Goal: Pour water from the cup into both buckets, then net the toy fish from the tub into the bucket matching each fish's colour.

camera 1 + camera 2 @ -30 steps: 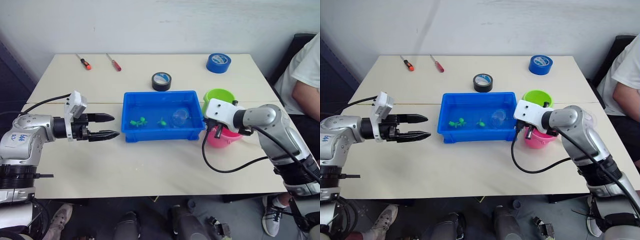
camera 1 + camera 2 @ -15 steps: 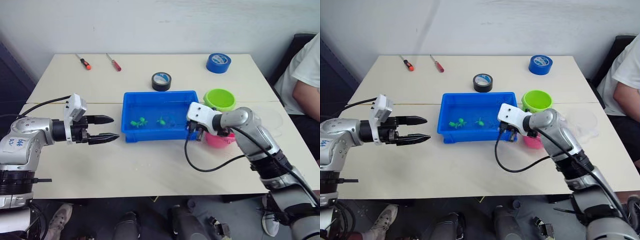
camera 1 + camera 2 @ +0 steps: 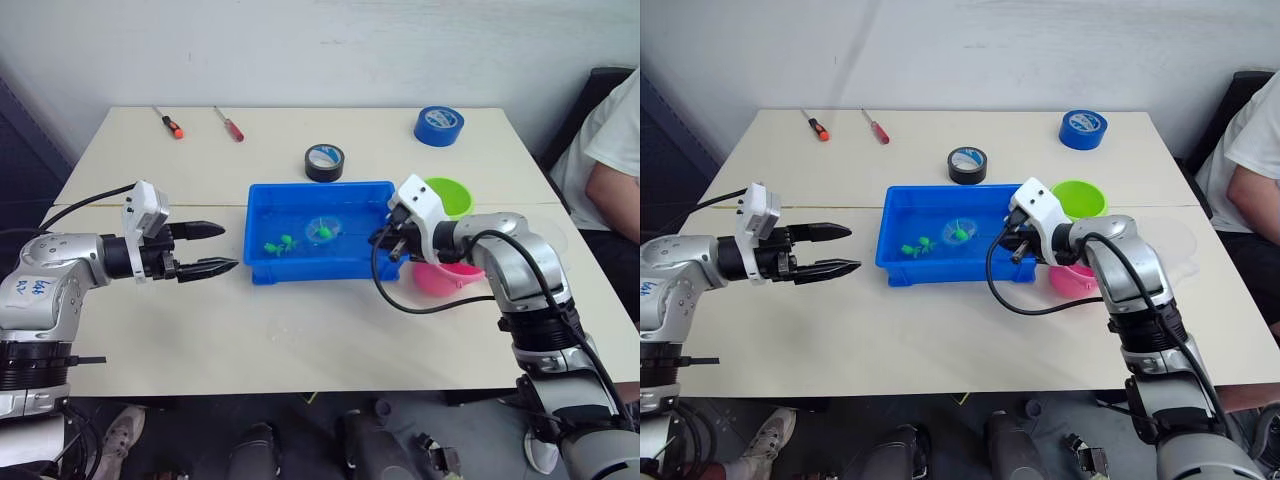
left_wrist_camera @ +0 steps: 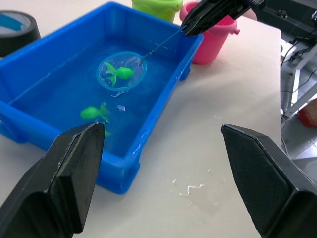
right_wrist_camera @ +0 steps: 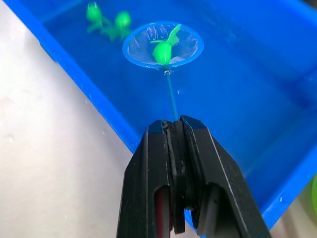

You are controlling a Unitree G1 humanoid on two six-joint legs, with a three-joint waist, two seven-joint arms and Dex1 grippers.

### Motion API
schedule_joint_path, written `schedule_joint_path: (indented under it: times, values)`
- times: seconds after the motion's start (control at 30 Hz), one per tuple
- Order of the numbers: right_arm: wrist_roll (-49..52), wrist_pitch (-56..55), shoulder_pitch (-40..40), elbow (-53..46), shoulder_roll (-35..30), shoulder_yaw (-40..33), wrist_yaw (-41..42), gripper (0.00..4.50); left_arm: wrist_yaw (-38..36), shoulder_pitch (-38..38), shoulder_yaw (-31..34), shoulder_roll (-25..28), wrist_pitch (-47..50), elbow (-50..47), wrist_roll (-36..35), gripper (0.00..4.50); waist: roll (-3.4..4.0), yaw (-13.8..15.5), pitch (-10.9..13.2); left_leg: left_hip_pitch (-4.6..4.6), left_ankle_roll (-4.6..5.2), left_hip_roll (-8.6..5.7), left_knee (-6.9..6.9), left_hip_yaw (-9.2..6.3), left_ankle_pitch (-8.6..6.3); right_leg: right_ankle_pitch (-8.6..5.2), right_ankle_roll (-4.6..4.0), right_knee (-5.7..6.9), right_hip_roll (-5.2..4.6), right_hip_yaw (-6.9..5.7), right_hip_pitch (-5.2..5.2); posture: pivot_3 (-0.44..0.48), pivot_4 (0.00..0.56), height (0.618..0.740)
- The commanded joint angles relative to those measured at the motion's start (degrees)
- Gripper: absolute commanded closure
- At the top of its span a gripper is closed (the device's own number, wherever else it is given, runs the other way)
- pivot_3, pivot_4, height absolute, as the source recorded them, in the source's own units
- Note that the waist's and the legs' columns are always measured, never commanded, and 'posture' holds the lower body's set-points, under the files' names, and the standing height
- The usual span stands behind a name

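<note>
Since a second ago, the right gripper [image 5: 174, 130] has swung from beside the pink bucket [image 3: 447, 276] to the tub's right end, and the net [image 5: 163, 45] now reaches out over the middle of the tub [image 3: 262, 272]. That gripper's two black fingers are clamped together on the net's thin blue handle. The net is a small round hoop with a light blue rim and pale mesh, and one green fish [image 5: 166, 48] lies in the hoop, its tail toward the far side. Two more green fish [image 4: 95, 112] sit in the tub to the left of the net, close to each other. The tub is a shallow, bright blue rectangle with a rim, standing at the middle of the table [image 3: 300, 340], and its bottom looks wet.

The pink bucket stands just right of the tub's near right corner, with the lime green bucket [image 3: 450, 195] just beyond it. The clear cup [image 3: 1175, 241] shows faintly to the right of the buckets, behind the right arm.

The left gripper [image 3: 210, 248] hovers to the left of the tub, apart from it, fingers spread and holding nothing.

Far on the table lie two screwdrivers [image 3: 168, 122], a black tape roll [image 3: 324, 161] and a blue tape roll [image 3: 439, 125]. A person's arm [image 3: 612, 185] shows at the right edge.
</note>
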Motion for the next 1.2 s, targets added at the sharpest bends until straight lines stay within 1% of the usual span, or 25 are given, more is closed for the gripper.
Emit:
schedule_joint_path:
  times: [0.03,0.23,0.3,0.37,0.43,0.57,0.7,0.8,0.93,1.2]
  values:
    - [2.6,1.1,-0.6,-3.3,-1.0,-2.4,-1.2,4.5,-0.1,-1.7,1.3,0.2,-1.5,0.6,-0.5,0.38,0.0,0.0,0.0,0.01,0.0,0.0,0.0,0.01,0.0,0.0,0.0,0.0,0.0,0.0,0.0,0.0,0.15,0.734]
    - [5.1,1.6,0.0,-4.3,-1.7,-3.7,-3.1,4.5,-0.4,-2.8,0.5,-0.1,-2.4,1.3,-0.2,0.38,0.0,0.0,0.0,-0.02,0.01,0.0,-0.03,0.0,-0.01,0.0,0.0,-0.05,0.0,0.02,-0.01,0.0,0.15,0.734]
    - [6.3,2.1,0.3,-5.2,-2.5,-5.8,-3.7,4.5,-0.4,-3.9,0.0,-0.7,-3.1,1.8,0.0,0.38,0.0,0.1,0.0,-0.04,0.01,-0.01,-0.03,-0.01,-0.01,0.0,0.0,-0.05,-0.01,0.01,-0.02,0.0,0.15,0.734]
    - [7.8,3.2,0.4,-5.9,-3.6,-9.7,-5.2,4.5,-0.5,-5.4,-0.9,-1.7,-3.9,2.7,0.4,0.38,0.0,0.1,0.0,-0.07,0.01,-0.03,-0.03,-0.02,-0.01,0.0,0.0,-0.07,-0.03,0.0,-0.03,0.0,0.15,0.734]
    - [8.7,3.7,0.6,-6.5,-5.8,-13.1,-6.0,4.5,-0.7,-7.0,-1.7,-2.5,-4.4,3.7,0.7,0.38,0.0,0.3,0.0,-0.13,0.02,-0.04,-0.01,-0.03,-0.01,0.0,0.0,-0.08,-0.05,-0.01,-0.05,0.0,0.15,0.734]
    - [9.2,2.5,1.9,-6.9,-11.4,-16.7,-6.5,4.5,-1.6,-9.9,-2.8,-3.7,-6.0,6.6,1.6,0.38,0.0,0.3,0.0,-0.2,0.06,-0.05,-0.03,-0.1,-0.04,0.0,0.01,-0.19,-0.09,-0.02,-0.07,0.0,0.15,0.734]
    - [8.6,0.6,5.3,-6.0,-18.0,-20.3,-6.7,4.5,-3.4,-14.2,-5.0,-5.9,-8.0,10.8,2.4,0.38,0.0,0.3,0.0,-0.23,0.08,-0.07,-0.05,-0.1,-0.05,0.0,0.01,-0.28,-0.08,0.01,-0.06,0.0,0.15,0.734]
    - [8.2,-1.0,8.3,-4.9,-20.4,-22.1,-7.8,4.5,-4.7,-17.9,-6.4,-7.9,-10.1,14.8,3.6,0.38,0.0,0.2,0.0,-0.24,0.09,-0.07,-0.05,-0.09,-0.05,0.01,0.02,-0.31,-0.06,0.01,-0.06,0.0,0.15,0.734]
    - [7.2,-3.8,10.4,-4.2,-21.0,-21.7,-10.0,4.5,-5.5,-21.5,-7.6,-10.0,-13.1,19.8,5.4,0.38,0.01,-0.2,0.0,-0.21,0.1,-0.03,-0.05,0.06,-0.06,0.03,0.06,-0.3,0.07,0.06,-0.08,0.0,0.15,0.734]
    - [1.4,-12.3,13.0,-4.0,-22.7,-15.9,-12.9,4.5,-6.2,-25.0,-8.0,-12.9,-17.4,25.6,7.4,0.38,0.01,0.2,0.0,-0.21,0.09,0.01,-0.03,0.07,-0.05,0.03,0.06,-0.29,0.13,0.09,-0.1,0.0,0.15,0.734]
